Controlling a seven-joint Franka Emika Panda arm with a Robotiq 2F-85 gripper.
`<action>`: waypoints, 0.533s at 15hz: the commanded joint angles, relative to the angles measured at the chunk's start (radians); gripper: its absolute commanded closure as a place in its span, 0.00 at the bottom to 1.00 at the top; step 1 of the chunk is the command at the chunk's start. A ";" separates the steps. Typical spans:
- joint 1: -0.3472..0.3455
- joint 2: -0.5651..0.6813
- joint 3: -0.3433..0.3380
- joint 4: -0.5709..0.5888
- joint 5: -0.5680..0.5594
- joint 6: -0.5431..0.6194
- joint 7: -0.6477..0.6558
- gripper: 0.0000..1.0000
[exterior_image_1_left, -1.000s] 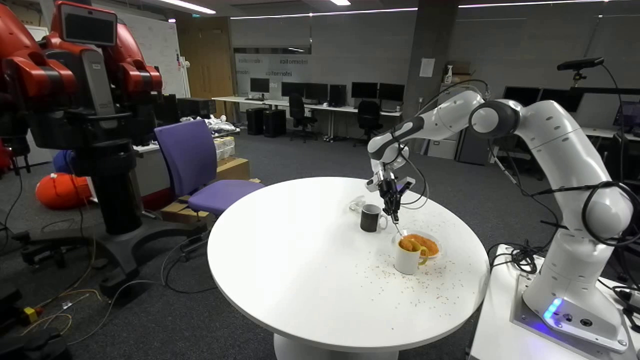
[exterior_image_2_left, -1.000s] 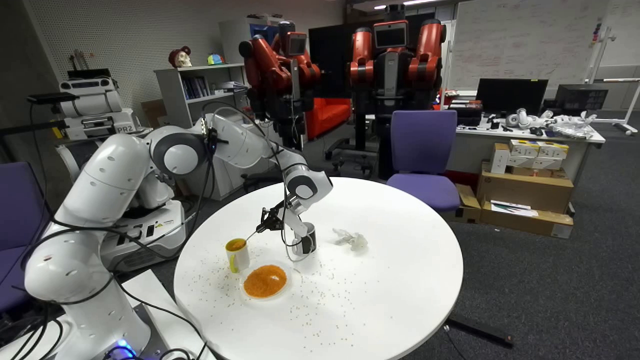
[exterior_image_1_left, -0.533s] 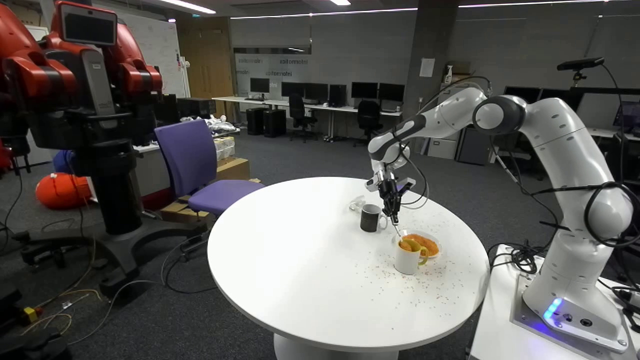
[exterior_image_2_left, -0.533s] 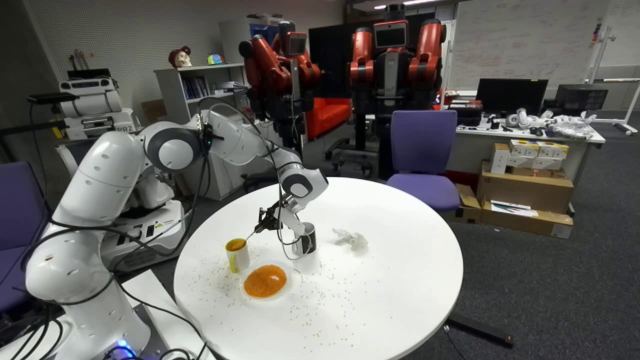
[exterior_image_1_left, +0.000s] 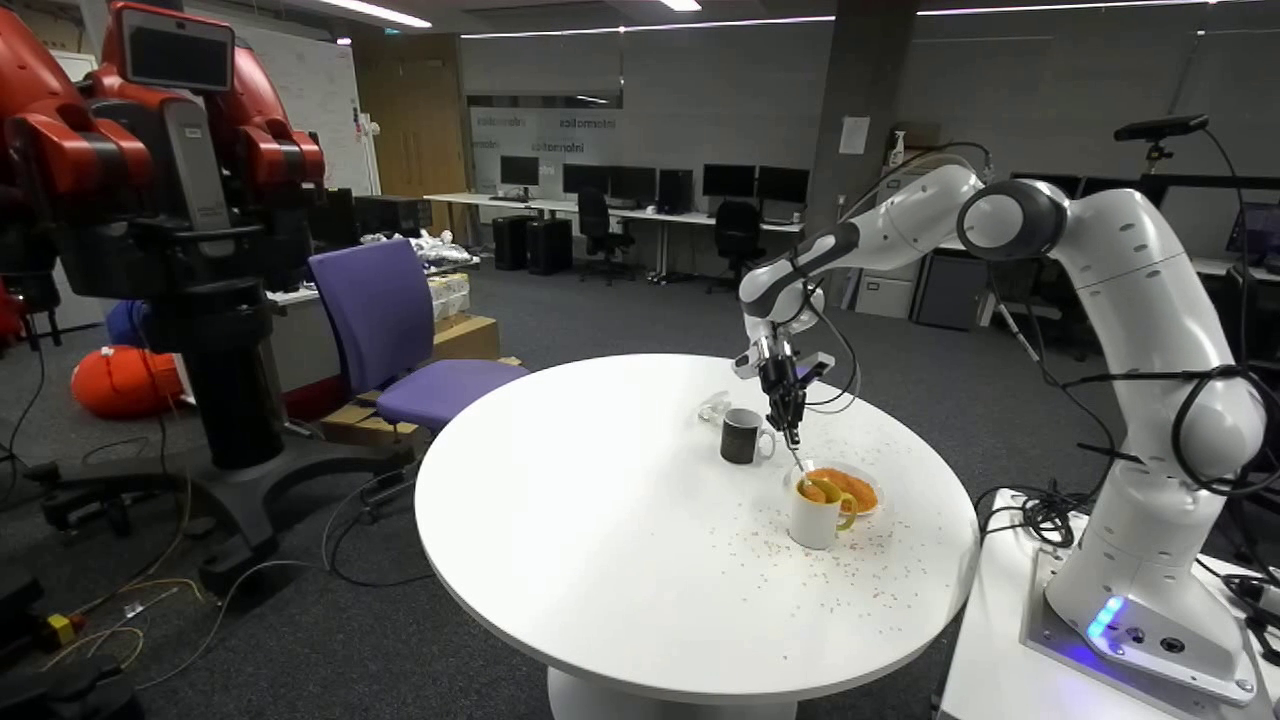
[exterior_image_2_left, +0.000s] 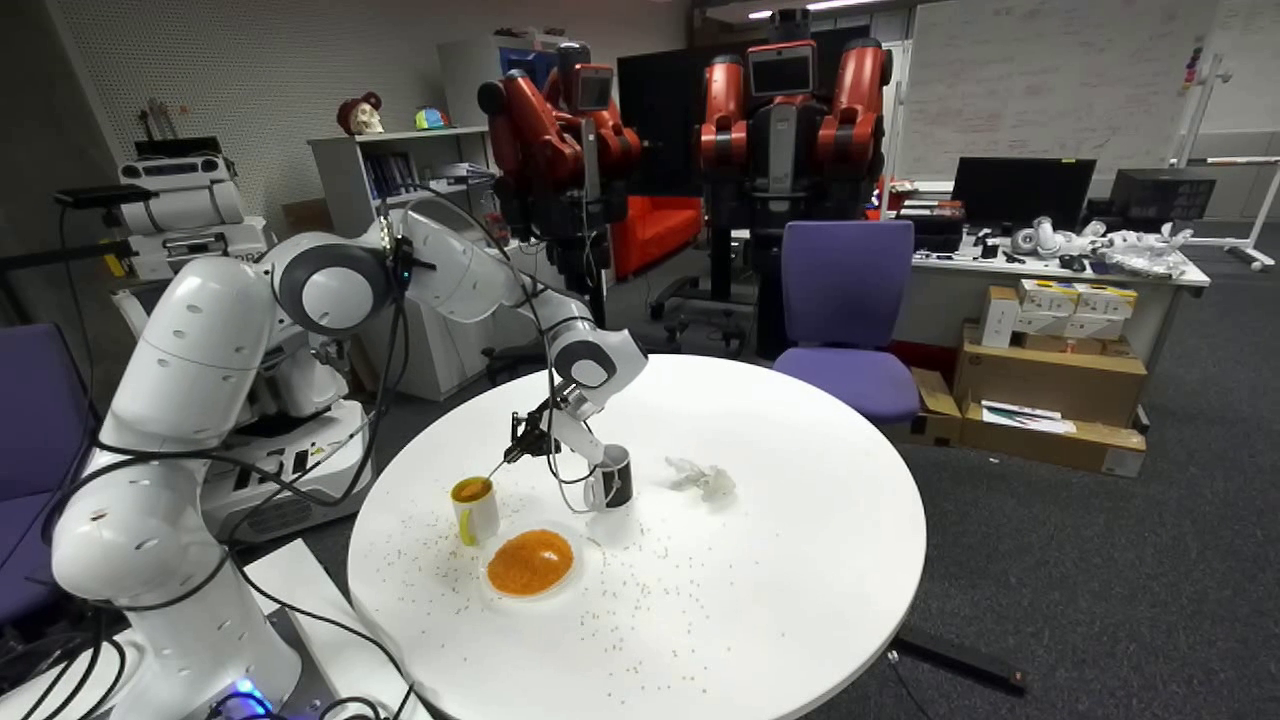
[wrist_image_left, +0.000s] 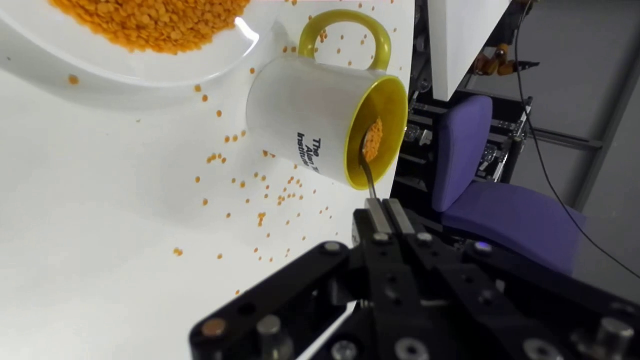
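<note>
The end effector (wrist_image_left: 382, 202) is closed nearly all the way: its two metal fingertips (wrist_image_left: 377, 216) almost meet, with the thin handle of a metal spoon (wrist_image_left: 369, 176) pinched between them. The spoon reaches from the tips into the mouth of a white mug (wrist_image_left: 305, 110) — its bowl sits within the opening, loaded with orange grains (wrist_image_left: 373, 139). Whether the spoon's neck touches the lip cannot be told from these angles. The fingertips themselves are outside the mug, near its opening.

In both exterior views the white mug stands upright on a round white table (exterior_image_1_left: 580, 520). It has a yellow inside, a yellow handle (wrist_image_left: 382, 45) and dark lettering, of which "The" and "Institute" can be read. Just beside it lies a pale plate (wrist_image_left: 200, 65) bearing a broad mound (exterior_image_2_left: 530, 562) of similar grains. Many loose grains (wrist_image_left: 240, 184) are strewn over the table around the mug and plate.

A grey-and-black mug (exterior_image_1_left: 740, 438) also stands upright on the table, near the end effector — in an exterior view the mounting above the fingers partly covers it. Past it lies a crumpled piece of clear wrap (exterior_image_2_left: 705, 478), well apart from the white mug. A purple chair (exterior_image_2_left: 846, 300) stands beside the table.
</note>
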 joint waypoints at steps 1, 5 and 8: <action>0.012 -0.088 0.002 -0.092 -0.026 0.057 -0.021 0.99; 0.022 -0.113 0.001 -0.120 -0.043 0.090 -0.020 0.99; 0.026 -0.129 0.000 -0.139 -0.058 0.119 -0.018 0.99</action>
